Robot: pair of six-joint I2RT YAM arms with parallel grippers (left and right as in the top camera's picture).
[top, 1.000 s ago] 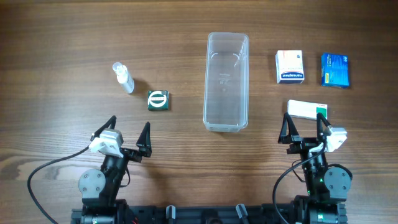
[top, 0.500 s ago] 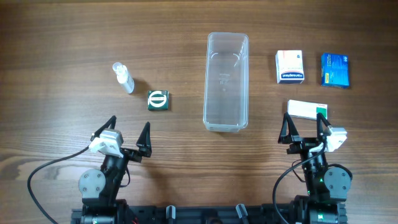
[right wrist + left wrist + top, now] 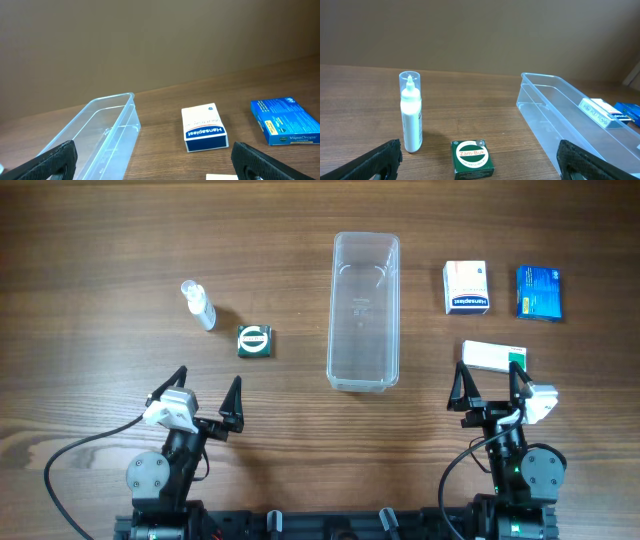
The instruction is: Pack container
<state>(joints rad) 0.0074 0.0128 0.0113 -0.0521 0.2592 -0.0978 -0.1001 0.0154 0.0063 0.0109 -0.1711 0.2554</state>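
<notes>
The long clear plastic container (image 3: 364,310) lies empty at the table's middle; it also shows in the left wrist view (image 3: 560,117) and the right wrist view (image 3: 95,135). A green Zam-Buk box (image 3: 255,341) (image 3: 472,158) and a small clear spray bottle (image 3: 198,305) (image 3: 411,112) sit left of it. To its right are a white-and-blue Hansaplast box (image 3: 466,288) (image 3: 204,127), a blue VapoDrops box (image 3: 538,292) (image 3: 286,121) and a white-and-green box (image 3: 493,357). My left gripper (image 3: 205,399) and right gripper (image 3: 491,387) are open and empty near the front edge.
The arm bases (image 3: 160,475) and a black cable (image 3: 70,455) sit along the table's front edge. A plain brown wall stands behind the table in both wrist views.
</notes>
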